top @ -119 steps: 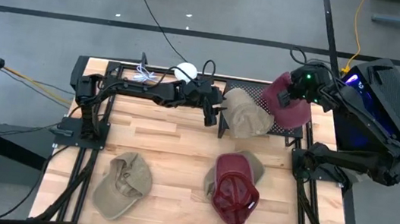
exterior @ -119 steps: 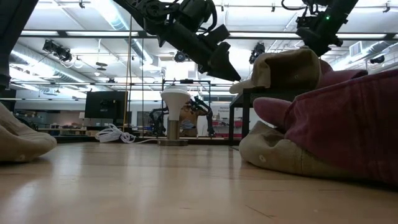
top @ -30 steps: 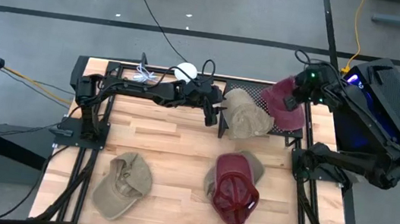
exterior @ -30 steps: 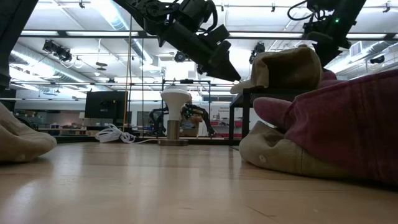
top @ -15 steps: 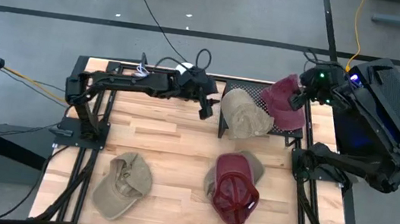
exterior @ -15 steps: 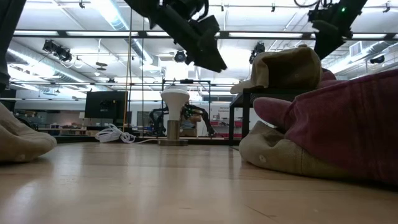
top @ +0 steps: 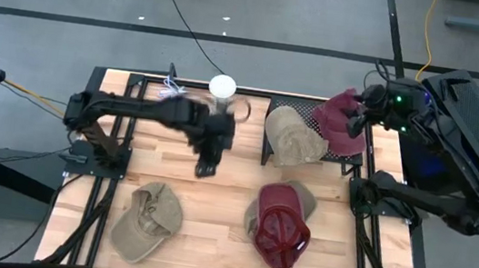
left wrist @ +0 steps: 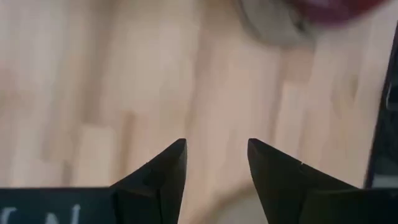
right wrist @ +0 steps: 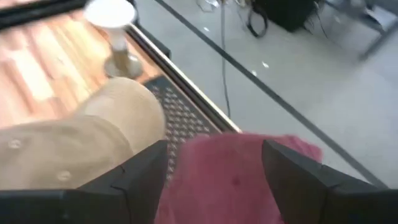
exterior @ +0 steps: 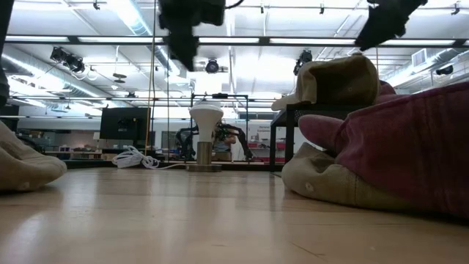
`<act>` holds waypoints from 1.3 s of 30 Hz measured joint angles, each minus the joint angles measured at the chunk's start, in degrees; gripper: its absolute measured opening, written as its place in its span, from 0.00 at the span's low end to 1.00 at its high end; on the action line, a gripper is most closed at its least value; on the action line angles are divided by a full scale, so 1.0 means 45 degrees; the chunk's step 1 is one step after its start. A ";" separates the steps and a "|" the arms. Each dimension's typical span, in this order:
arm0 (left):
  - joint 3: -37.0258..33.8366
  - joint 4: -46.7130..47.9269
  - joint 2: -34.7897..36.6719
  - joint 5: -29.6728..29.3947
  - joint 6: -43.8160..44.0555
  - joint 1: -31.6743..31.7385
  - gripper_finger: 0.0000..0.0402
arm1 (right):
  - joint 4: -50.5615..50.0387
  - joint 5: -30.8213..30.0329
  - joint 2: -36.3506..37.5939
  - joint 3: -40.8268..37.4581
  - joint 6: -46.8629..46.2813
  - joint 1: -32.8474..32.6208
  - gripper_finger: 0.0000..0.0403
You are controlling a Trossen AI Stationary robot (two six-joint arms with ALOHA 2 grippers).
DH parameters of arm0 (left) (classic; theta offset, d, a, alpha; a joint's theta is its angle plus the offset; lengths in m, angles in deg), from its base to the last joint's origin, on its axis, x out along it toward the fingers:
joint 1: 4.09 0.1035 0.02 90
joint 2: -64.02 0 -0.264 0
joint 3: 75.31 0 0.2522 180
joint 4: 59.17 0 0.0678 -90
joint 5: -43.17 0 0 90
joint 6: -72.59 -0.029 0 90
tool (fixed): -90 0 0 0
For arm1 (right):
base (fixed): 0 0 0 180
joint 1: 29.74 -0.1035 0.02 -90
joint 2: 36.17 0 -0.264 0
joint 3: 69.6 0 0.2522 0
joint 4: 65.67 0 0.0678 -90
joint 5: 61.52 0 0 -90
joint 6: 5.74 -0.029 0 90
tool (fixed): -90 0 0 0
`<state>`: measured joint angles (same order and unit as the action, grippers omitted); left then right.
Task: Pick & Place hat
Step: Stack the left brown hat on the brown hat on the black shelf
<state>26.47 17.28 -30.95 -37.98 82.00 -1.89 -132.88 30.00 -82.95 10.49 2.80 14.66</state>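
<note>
Left gripper [top: 206, 168] swung away from the rack and now hangs over bare wood planks mid-table, fingers apart, holding nothing. Right gripper [top: 352, 122] let go and backed off; jaws spread above the maroon hat [top: 339, 128], which sits on the black mesh rack [top: 253, 99] beside a tan hat [top: 294, 136]. Soft cloth caps, no readable logos. Plenty of open table between them.

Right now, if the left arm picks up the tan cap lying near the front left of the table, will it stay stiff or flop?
Probably flop: the tan cap lies crumpled, its crown caved in. Its brim looks flatter, likely stiffer. It seems light and unlikely to roll.
</note>
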 joint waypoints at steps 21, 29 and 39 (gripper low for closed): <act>-0.0701 0.1417 0.0032 -0.4574 0.9291 -0.6477 0.22 | 0.2225 -0.1119 -0.0797 -0.0117 -0.0858 -0.5486 0.64; -0.0702 0.2180 -0.0686 -0.3844 1.2788 -0.7198 0.30 | 0.2488 -0.1141 -0.1497 -0.0121 -0.0920 -0.6955 0.64; -0.0702 0.2826 -0.2765 -0.3234 1.3137 -0.7159 0.58 | 0.3117 -0.1137 -0.2040 -0.0121 -0.0939 -0.7966 0.64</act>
<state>23.31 30.00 -43.39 -52.53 141.11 -34.11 -118.85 24.89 -92.13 9.94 -1.42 -21.19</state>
